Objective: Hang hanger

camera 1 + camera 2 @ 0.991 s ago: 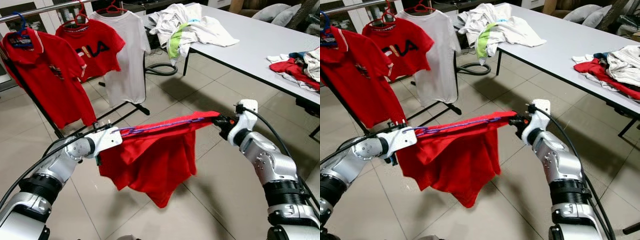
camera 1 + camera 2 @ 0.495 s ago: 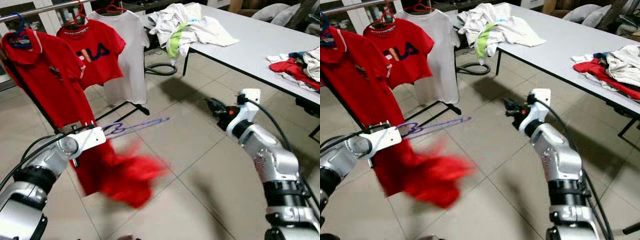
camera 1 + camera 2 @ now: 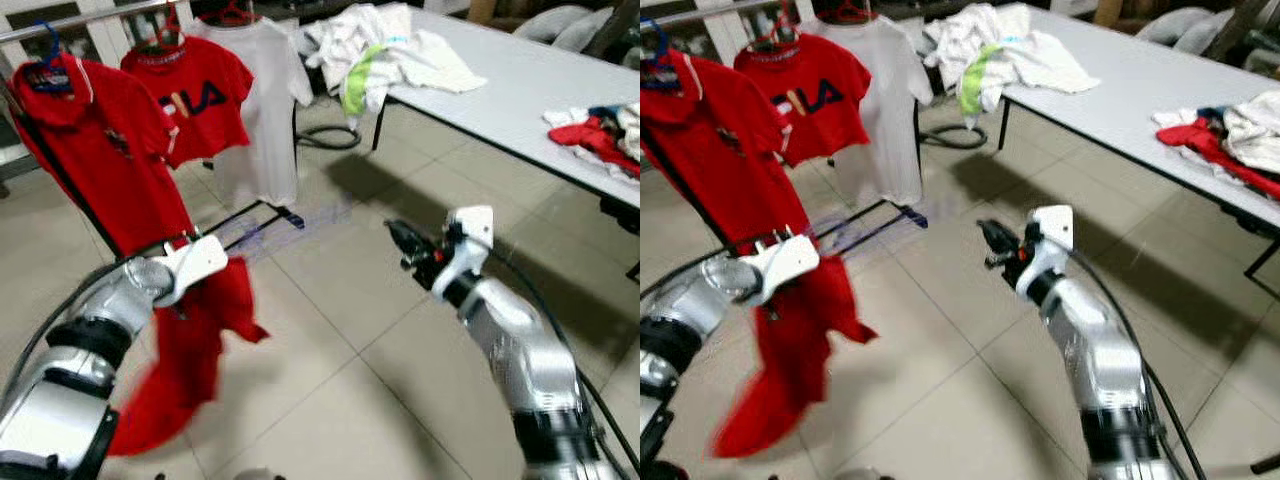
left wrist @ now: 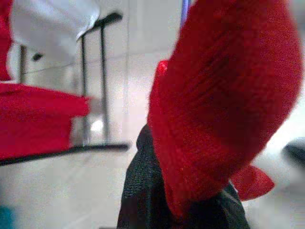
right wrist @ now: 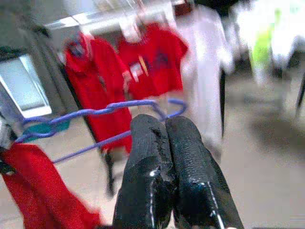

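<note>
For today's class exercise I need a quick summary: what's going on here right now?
The robot's left gripper holds a red shirt on a purple hanger, the shirt drooping toward the floor. The right gripper is shut and empty. Ahead, a clothes rack carries two red shirts and a white one.

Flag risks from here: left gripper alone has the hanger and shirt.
1. The red shirt sags off one side of the purple hanger and could slide off.
2. The left gripper seems to hold the hanger by one end, so it may twist or swing on the way to the rack.
3. The right gripper, shut and empty, cannot steady it. The rack already holds three shirts, so the hook may snag one.
</note>
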Available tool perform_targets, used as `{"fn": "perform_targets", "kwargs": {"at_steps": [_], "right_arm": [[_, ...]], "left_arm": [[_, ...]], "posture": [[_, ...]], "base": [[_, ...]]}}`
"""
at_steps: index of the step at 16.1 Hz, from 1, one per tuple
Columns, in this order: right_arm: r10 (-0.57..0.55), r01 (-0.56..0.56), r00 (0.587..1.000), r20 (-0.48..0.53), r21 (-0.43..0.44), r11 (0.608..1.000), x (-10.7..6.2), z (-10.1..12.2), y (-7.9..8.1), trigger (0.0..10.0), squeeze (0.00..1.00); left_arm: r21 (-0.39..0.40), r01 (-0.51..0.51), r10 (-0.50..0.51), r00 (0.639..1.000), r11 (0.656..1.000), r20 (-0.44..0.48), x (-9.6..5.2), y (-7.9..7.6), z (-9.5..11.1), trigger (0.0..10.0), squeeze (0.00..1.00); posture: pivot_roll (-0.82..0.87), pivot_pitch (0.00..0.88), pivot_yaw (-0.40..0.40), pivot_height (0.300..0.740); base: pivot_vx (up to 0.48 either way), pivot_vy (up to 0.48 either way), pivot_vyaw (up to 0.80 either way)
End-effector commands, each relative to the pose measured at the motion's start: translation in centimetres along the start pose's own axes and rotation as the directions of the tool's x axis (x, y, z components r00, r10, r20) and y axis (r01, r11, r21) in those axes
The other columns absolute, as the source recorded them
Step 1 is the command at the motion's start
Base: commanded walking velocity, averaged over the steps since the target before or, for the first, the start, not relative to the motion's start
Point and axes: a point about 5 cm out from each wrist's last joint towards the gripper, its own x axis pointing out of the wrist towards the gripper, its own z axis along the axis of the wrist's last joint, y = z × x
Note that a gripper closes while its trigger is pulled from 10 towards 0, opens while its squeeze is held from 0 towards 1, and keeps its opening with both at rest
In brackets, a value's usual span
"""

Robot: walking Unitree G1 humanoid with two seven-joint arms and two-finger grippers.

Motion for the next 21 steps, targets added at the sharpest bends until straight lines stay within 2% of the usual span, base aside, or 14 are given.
{"fn": "perform_targets", "kwargs": {"at_steps": [1,2,3,4,5,7,9,10,12,13,16,19,20,21], "right_arm": [[0.079,-0.061,0.988,0.132,-0.133,0.989,-0.2,2.2,1.2,10.0,0.00],[0.133,-0.096,0.976,0.172,-0.208,0.973,-0.9,2.3,2.0,10.0,0.00],[0.176,-0.131,0.966,0.187,-0.230,0.964,-1.5,2.0,2.7,10.0,0.00],[0.195,-0.145,0.962,0.190,-0.249,0.958,-2.2,1.5,3.3,10.0,1.00],[0.206,-0.156,0.960,0.190,-0.251,0.955,-2.4,1.3,3.5,10.0,1.00],[0.264,-0.209,0.949,0.172,-0.282,0.936,-3.1,0.4,4.2,10.0,1.00],[0.277,-0.218,0.946,0.170,-0.300,0.929,-3.2,0.4,4.1,10.0,1.00],[0.281,-0.221,0.944,0.170,-0.306,0.926,-3.3,0.4,4.0,10.0,1.00],[0.297,-0.237,0.941,0.160,-0.311,0.920,-3.4,0.4,3.9,10.0,1.00],[0.310,-0.257,0.941,0.136,-0.311,0.915,-3.6,0.1,3.9,10.0,1.00],[0.319,-0.349,0.935,-0.154,-0.244,0.905,-4.1,-3.6,3.6,10.0,1.00],[0.293,-0.326,0.938,-0.186,-0.184,0.927,-3.9,-4.3,4.1,10.0,1.00],[0.299,-0.341,0.926,-0.230,-0.172,0.924,-4.0,-4.8,4.2,10.0,0.00],[0.296,-0.346,0.920,-0.256,-0.177,0.921,-4.1,-5.1,4.2,10.0,0.00]], "left_arm": [[-0.115,0.017,-0.004,0.993,0.993,0.114,-0.2,0.0,0.9,0.0,0.00],[-0.248,0.056,-0.006,0.980,0.967,0.198,-0.1,-0.6,1.1,0.0,0.00],[-0.364,0.109,-0.009,0.964,0.925,0.265,-0.2,-1.3,1.2,0.0,0.00],[-0.409,0.143,0.003,0.942,0.901,0.337,-0.6,-1.6,1.4,0.0,0.00],[-0.417,0.154,0.007,0.933,0.896,0.361,-0.8,-1.6,1.5,0.0,0.00],[-0.313,0.221,-0.014,0.836,0.924,0.549,-2.4,-1.0,3.2,0.0,0.00],[-0.255,0.260,-0.045,0.776,0.931,0.629,-3.5,-0.5,4.1,0.0,0.00],[-0.211,0.301,-0.080,0.725,0.930,0.684,-4.4,-0.2,4.8,0.0,0.00],[-0.140,0.322,-0.133,0.693,0.936,0.708,-5.4,0.4,5.6,0.0,0.00],[-0.108,0.337,-0.154,0.663,0.935,0.733,-5.9,0.8,6.2,0.0,0.00],[-0.034,0.365,-0.195,0.570,0.930,0.798,-7.4,1.9,8.8,0.0,0.00],[0.046,0.414,-0.259,0.475,0.909,0.841,-9.0,2.3,10.8,0.0,0.00],[0.072,0.438,-0.285,0.442,0.896,0.850,-9.5,2.4,11.0,0.0,0.00],[0.093,0.455,-0.307,0.423,0.886,0.853,-9.9,2.5,11.1,0.0,0.00]], "posture": [[-0.01,0.000,0.071,0.740],[-0.01,0.000,0.072,0.740],[-0.02,0.000,0.070,0.740],[-0.02,0.000,0.058,0.740],[-0.02,0.000,0.056,0.740],[-0.02,0.000,0.042,0.740],[-0.02,0.000,0.038,0.740],[-0.02,0.000,0.037,0.740],[-0.02,0.000,0.038,0.740],[-0.02,0.000,0.040,0.740],[-0.02,0.000,0.050,0.740],[-0.01,0.000,0.058,0.740],[-0.01,0.000,0.058,0.740],[-0.01,0.000,0.059,0.740]], "base": [[0.000,0.000,0.00],[0.000,0.000,0.00],[0.000,0.000,0.00],[0.000,0.000,0.00],[0.000,0.000,0.00],[0.000,0.000,0.00],[0.000,0.000,0.00],[0.000,0.000,0.00],[0.000,0.000,0.00],[0.000,0.000,0.00],[0.000,0.000,0.00],[0.000,0.000,0.00],[0.000,0.000,0.00],[0.000,0.000,0.00]]}}
